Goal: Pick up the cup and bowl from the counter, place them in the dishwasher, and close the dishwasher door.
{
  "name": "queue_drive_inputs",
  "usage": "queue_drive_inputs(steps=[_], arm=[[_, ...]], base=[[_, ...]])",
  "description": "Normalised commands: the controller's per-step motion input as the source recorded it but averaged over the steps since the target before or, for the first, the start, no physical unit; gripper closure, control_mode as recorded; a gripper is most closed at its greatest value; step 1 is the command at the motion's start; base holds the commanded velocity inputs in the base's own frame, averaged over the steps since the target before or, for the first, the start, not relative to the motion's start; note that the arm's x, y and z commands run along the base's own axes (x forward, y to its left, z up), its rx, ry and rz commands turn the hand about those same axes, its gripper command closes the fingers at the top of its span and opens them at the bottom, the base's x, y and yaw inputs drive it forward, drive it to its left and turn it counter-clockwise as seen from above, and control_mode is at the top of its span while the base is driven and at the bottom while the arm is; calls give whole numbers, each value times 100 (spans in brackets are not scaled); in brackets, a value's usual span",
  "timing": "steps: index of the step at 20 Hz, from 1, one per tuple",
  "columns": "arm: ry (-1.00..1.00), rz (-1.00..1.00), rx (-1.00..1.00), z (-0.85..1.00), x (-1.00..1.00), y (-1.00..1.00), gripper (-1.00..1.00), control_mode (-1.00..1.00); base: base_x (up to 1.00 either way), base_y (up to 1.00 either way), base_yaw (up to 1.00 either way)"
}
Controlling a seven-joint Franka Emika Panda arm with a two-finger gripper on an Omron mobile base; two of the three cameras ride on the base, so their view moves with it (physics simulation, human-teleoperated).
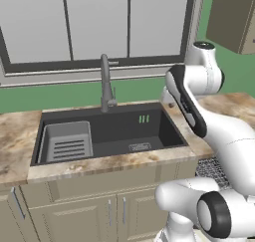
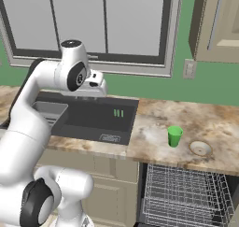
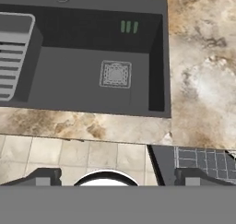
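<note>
Green walls and a large dark-framed window [image 2: 88,23] back a beige-brown marbled stone bench [image 2: 219,123]. At the left of the right base view, a dark rectangular sink [image 2: 100,118] is cut into the bench, with a grey ribbed drainer insert [image 1: 67,142] at its 9 o'clock end, a square drain grate [image 3: 115,74] on its floor and a grey upright faucet [image 1: 105,84] at its 12 o'clock rim. Beige cabinet doors [image 1: 79,216] stand below the sink.

The white arm's hand [image 2: 93,87] hangs above the sink, well apart from both task items. In the hand view the fingers [image 3: 44,178] stand wide apart, released, with nothing between them; the gripper [image 3: 115,179] looks down on the sink and the front edge of the bench.

To the right of the sink, the small bright green cup [image 2: 175,136] stands upright on the bench. Just beyond it at 3 o'clock, the small shallow pale beige bowl [image 2: 200,148] rests on the bench, near the cup but not touching it.

Below these items, the dishwasher [image 2: 186,193] is open, and its grey wire dish rack [image 2: 182,198] is pulled out beneath the front edge of the bench. A beige wall cabinet [image 2: 217,23] hangs at upper right.
</note>
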Motion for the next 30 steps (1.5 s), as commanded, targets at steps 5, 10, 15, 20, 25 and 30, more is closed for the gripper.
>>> queue_drive_inputs(steps=[5, 10, 15, 20, 25, 30], arm=[[0, 0, -1, -26, 0, -27, -100, -100], [0, 0, -1, -15, 0, -28, -100, -100], [0, 0, 0, -5, 0, -27, -100, -100], [0, 0, 0, -9, 3, -32, -100, -100], [0, 0, -2, -20, 17, -33, -100, -100], [0, 0, -5, -19, 16, -27, -100, -100]], base=[[0, 0, 0], [0, 0, 0], [0, 0, 0], [0, 0, 0], [0, 0, 0], [0, 0, 0]])
